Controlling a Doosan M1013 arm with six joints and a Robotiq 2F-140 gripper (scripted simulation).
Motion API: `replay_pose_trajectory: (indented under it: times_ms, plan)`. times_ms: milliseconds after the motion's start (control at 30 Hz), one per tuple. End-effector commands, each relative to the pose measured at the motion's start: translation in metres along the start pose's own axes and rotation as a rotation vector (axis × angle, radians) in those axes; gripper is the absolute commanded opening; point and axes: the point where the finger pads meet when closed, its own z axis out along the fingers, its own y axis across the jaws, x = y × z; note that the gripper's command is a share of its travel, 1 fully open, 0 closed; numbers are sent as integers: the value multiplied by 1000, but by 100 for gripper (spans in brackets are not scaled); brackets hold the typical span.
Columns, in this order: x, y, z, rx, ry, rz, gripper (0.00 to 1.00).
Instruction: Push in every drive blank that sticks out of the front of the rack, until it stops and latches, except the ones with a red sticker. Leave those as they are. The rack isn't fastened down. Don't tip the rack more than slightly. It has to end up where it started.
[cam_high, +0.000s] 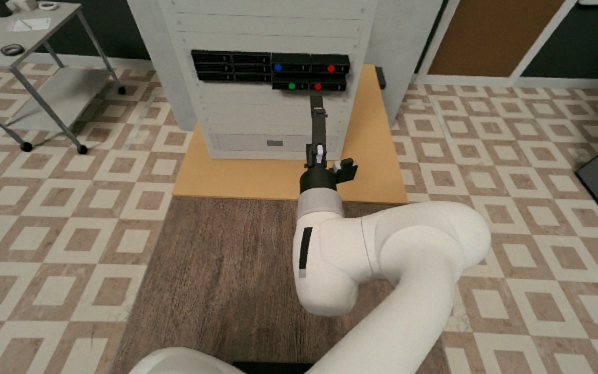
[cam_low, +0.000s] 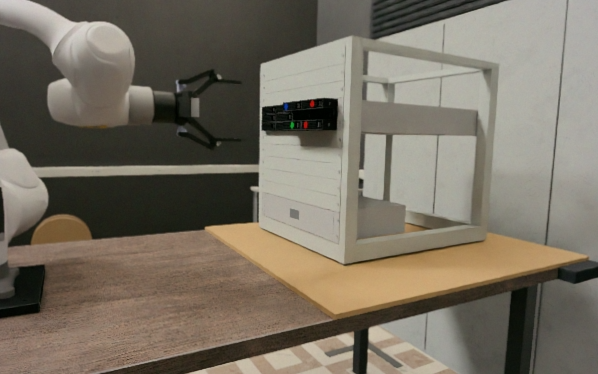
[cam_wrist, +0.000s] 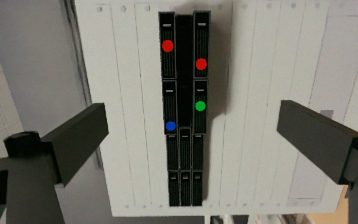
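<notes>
A white rack (cam_high: 272, 75) (cam_low: 350, 150) stands on a tan mat (cam_high: 290, 170) on the table. High on its front is a block of black drive blanks. Four on the right stick out: blue sticker (cam_high: 278, 67) (cam_wrist: 170, 126), green sticker (cam_high: 291, 86) (cam_wrist: 200, 105), and two with red stickers (cam_high: 330, 68) (cam_high: 317, 86) (cam_wrist: 167, 46) (cam_wrist: 201, 64). The unmarked blanks on the left (cam_high: 232, 66) sit further in. My gripper (cam_low: 235, 111) (cam_high: 316, 100) (cam_wrist: 192, 117) is open and empty. It faces the blanks at their height, a short way in front of the rack and apart from it.
The rack's lower front has a grey drawer panel (cam_high: 274, 143). A metal cart (cam_high: 40, 75) stands on the floor at the far left. A small dark block (cam_high: 381, 77) sits at the mat's right edge. A wall stands close behind the rack.
</notes>
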Motion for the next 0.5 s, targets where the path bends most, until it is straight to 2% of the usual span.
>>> replay_pose_trajectory:
  times_ms: [0,200,467]
  plan:
    - [-1,-1,1,1,0,-1,100]
    - [-6,0,6,3,2,-2,100]
    - [-36,4,32,3,2,-2,100]
